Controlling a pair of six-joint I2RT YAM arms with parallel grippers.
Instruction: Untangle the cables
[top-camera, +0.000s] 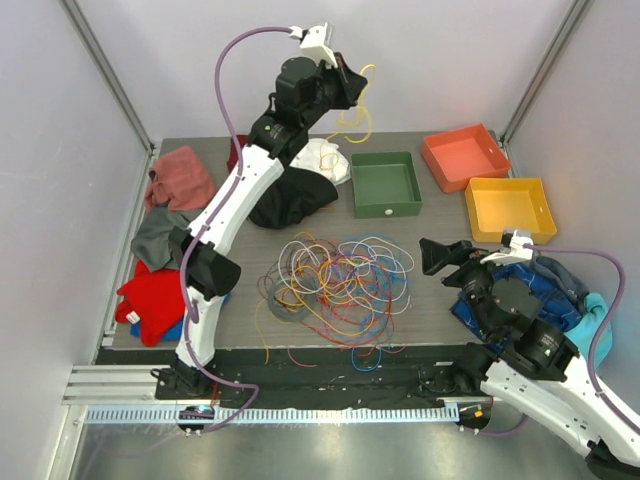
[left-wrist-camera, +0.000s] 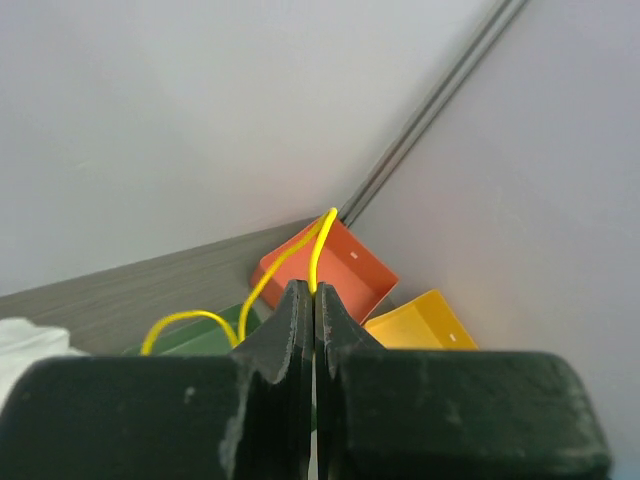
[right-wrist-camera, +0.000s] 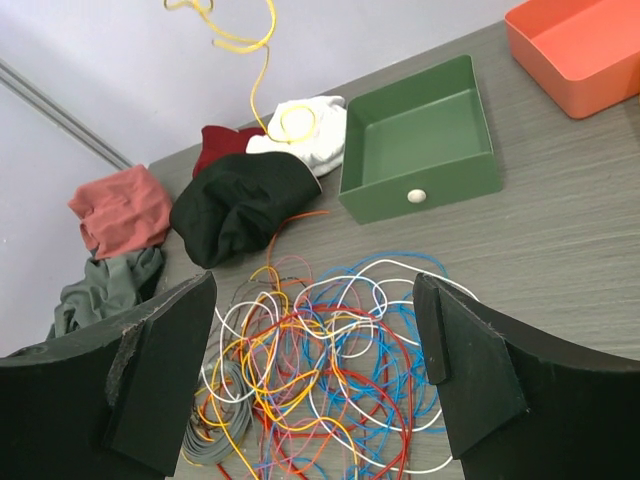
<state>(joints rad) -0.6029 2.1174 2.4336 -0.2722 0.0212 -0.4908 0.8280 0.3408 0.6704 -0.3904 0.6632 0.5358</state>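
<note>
Left gripper (left-wrist-camera: 314, 292) clenched on a yellow cable (left-wrist-camera: 318, 250), high above the far edge of the table (top-camera: 440, 215).
Right gripper (right-wrist-camera: 315, 310) hangs released beside the tangled cables (top-camera: 335, 280), heaped mid-surface before the green tray (top-camera: 385, 185); the yellow strand dangles toward a white cloth (right-wrist-camera: 310, 125).

A green bin (top-camera: 388, 208), orange bin (top-camera: 465, 157) and yellow bin (top-camera: 508, 208) stand on the bench (top-camera: 440, 290). Black cloth (top-camera: 295, 198) touches white cloth (top-camera: 325, 158). Pink cloth (top-camera: 182, 175), grey cloth (top-camera: 158, 238) and red cloth (top-camera: 155, 298) lie left.
</note>
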